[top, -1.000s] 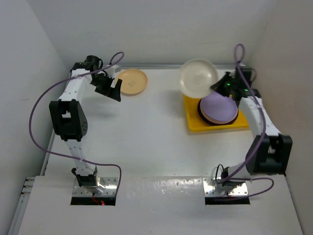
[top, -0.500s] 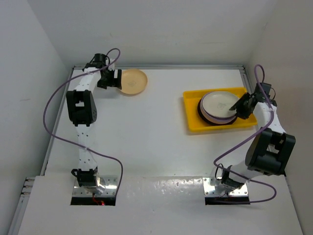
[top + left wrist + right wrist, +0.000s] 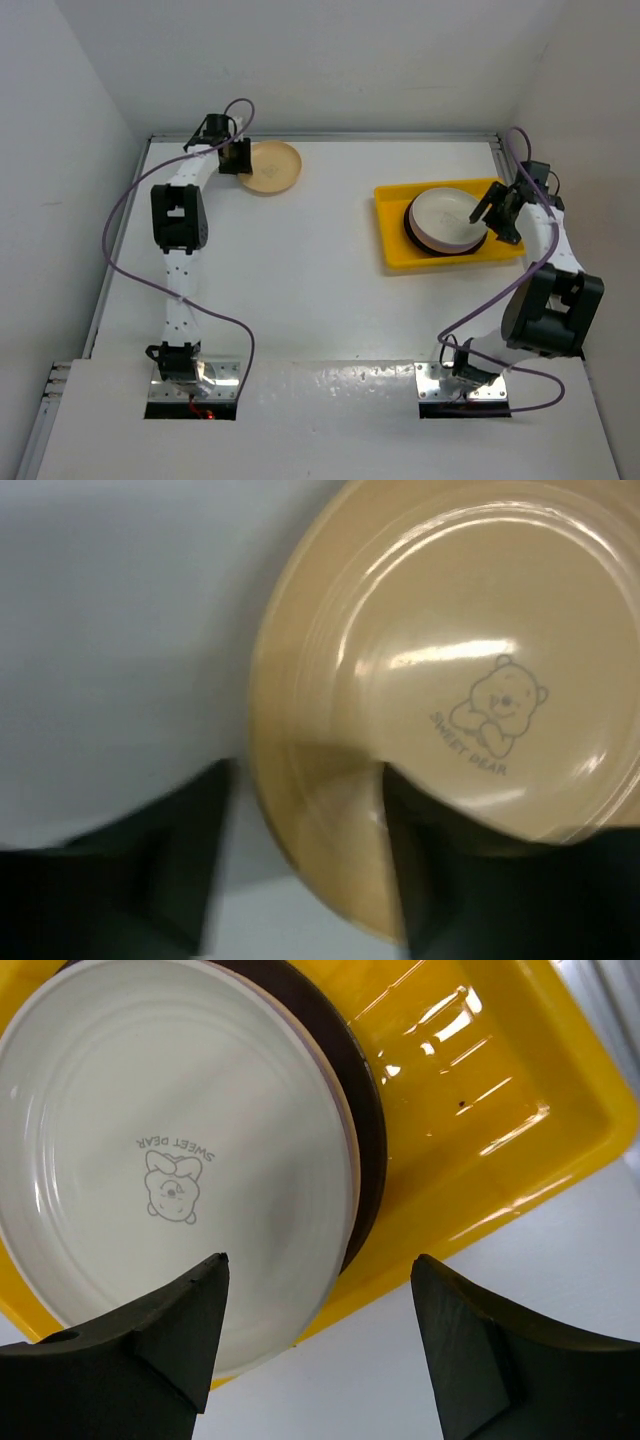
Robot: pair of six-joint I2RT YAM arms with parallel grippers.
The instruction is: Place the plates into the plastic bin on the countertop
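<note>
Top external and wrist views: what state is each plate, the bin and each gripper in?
yellow bin, holds stacked plates
cream plate, topmost in the yellow bin, ungripped
dark-rimmed plate, stacked under the cream plate
tan plate, flat on the countertop, outside the yellow bin
left gripper, open, straddling the tan plate's rim
right gripper, open, empty, over the cream plate's edge

A cream plate [image 3: 446, 215] with a small bear printed in its well lies flat and face up on a stack of plates [image 3: 366, 1130], whose dark rim shows beneath it. The stack sits in the bright yellow plastic bin [image 3: 395, 255] at the right of the top view. A tan plate [image 3: 270, 166] with the same print lies flat on the glossy white countertop [image 3: 320, 290] at the upper left, well apart from the bin.
</note>
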